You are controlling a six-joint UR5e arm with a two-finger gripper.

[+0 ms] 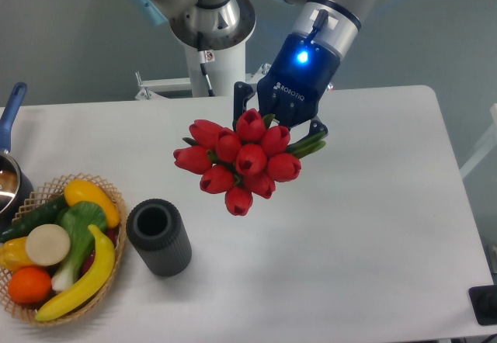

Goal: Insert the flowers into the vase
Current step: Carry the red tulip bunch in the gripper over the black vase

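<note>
Fixed camera view. The hand [289, 122] carries the tulip bunch [239, 163] in the air above the white counter [373, 226]; its fingers pinch the green stems near the leaves, though the contact itself is largely hidden behind the buds. The red buds face the camera and point down and to the left, with the stems running back toward the hand, so the bunch appears tilted well away from upright. The vase [159, 236], a dark ribbed cylinder, stands on the counter below and to the left of the bunch, apart from it, its round mouth open upward. A wicker basket [110, 195] of toy fruit and vegetables sits just beside the vase on its left; a pot with a blue handle [11, 109] is at the far left edge.

Probable hazards: the stems are short and lie behind the bud mass, so they must be turned downward before descent, or the buds would meet the rim first. The mouth looks narrow relative to the bunch, so an off-centre approach could tip the light vase or push it against the basket. A grip so near the stem ends could slip during reorientation.
</note>
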